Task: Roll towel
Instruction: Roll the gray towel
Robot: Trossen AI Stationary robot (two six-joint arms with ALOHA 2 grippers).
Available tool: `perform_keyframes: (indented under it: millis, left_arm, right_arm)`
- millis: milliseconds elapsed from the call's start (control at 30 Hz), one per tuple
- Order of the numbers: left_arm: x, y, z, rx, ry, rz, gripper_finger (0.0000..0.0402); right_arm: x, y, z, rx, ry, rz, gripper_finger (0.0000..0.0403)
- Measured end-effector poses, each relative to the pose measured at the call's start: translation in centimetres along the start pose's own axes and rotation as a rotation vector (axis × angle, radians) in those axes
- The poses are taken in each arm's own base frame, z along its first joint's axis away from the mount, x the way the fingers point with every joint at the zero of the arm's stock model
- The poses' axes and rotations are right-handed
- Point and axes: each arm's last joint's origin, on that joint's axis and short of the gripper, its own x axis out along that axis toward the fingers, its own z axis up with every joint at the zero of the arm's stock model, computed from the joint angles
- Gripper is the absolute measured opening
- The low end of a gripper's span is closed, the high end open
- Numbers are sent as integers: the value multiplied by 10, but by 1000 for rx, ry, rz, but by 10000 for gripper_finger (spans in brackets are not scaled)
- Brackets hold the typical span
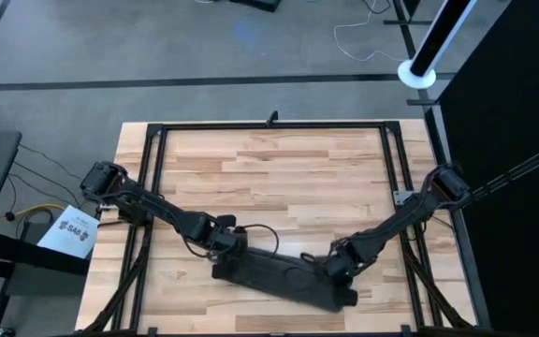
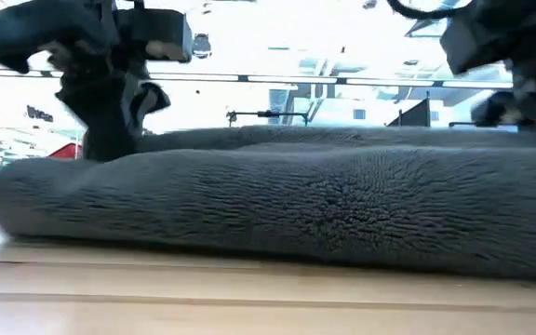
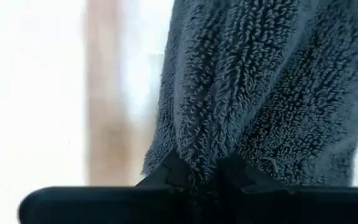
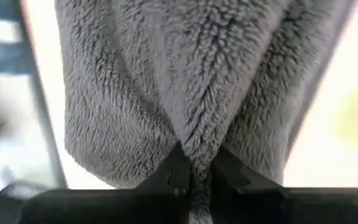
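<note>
towel point(image 1: 284, 276): dark grey terry, lying as a long narrow bundle on the wooden table point(image 1: 279, 168), near the table's front edge, slanted so its left end sits a bit farther from that edge than its right end
towel, low view point(image 2: 324, 209): fills most of the width, a thick low ridge resting on the wood, a second fold line showing behind the front one
left tool point(image 1: 225, 245): at the towel's left end, fingers point(image 3: 166, 174) together, clamped on a pinch of towel pile point(image 3: 253, 93) (cloth bunches into a crease right where the tips meet)
right tool point(image 1: 337, 267): over the towel near its right end, fingers point(image 4: 176, 168) together, clamped on a fold of the towel point(image 4: 179, 81) (same pinched crease look)
left arm: reaches in from the table's left edge, angled down to the towel
right arm: reaches in from the table's right edge, angled down to the towel
low view, arms: dark arm parts point(image 2: 110, 65) above the towel's one end, more at the other upper corner, tips hidden behind the cloth
white tag point(image 1: 76, 231): off the table's left edge, printed, text too small to read
label on towel: not visible in any view
</note>
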Motion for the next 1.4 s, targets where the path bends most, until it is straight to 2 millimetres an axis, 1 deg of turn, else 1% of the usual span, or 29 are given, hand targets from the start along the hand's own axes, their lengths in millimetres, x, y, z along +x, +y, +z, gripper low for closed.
perform_keyframes:
  millis: [200, 300, 367, 433, 500, 533, 633, 733, 833, 933, 1033, 1100, 1233, 1300, 1400]
  left_arm:
    - [-49, 20, 4, -12, -167, 228, 21]
    - [-71, 29, 6, -5, -241, 292, 21]
    - [-81, 32, 7, 19, -268, 297, 21]
    - [-87, 33, 5, 44, -275, 296, 21]
    - [-88, 30, 1, 58, -258, 294, 21]
    - [-87, 27, -1, 60, -245, 291, 21]
    - [-78, 14, -9, 61, -202, 271, 21]
    - [-61, -5, -17, 67, -139, 212, 21]
    - [-45, -27, -24, 75, -79, 140, 21]
    - [-33, -50, -30, 80, -44, 48, 21]
    - [-28, -70, -37, 58, -7, -76, 21]
    - [-26, -82, -40, 27, -6, -139, 21]
    - [-33, -99, -40, -7, -37, -290, 21]
    - [-35, -102, -39, 3, -46, -331, 21]
    - [-35, -97, -36, 12, -44, -330, 21]
  right_arm:
    - [-62, -29, -12, 14, -118, -354, 15]
    - [-91, -38, -15, 13, -184, -479, 15]
    - [-103, -41, -17, 9, -220, -529, 15]
    - [-108, -41, -16, -6, -246, -539, 15]
    - [-107, -37, -15, -13, -265, -525, 15]
    - [-103, -34, -14, -20, -277, -514, 15]
    - [-83, -18, -13, -66, -290, -487, 15]
    - [-59, 1, -12, -107, -295, -425, 15]
    - [-33, 20, -14, -143, -262, -334, 15]
    - [-19, 40, -16, -152, -260, -229, 15]
    - [-13, 58, -20, -151, -278, -103, 15]
    - [-13, 67, -23, -139, -297, -33, 15]
    - [-17, 78, -27, -137, -284, 147, 15]
    - [-18, 79, -26, -144, -254, 188, 15]
    - [-17, 73, -22, -159, -222, 188, 15]
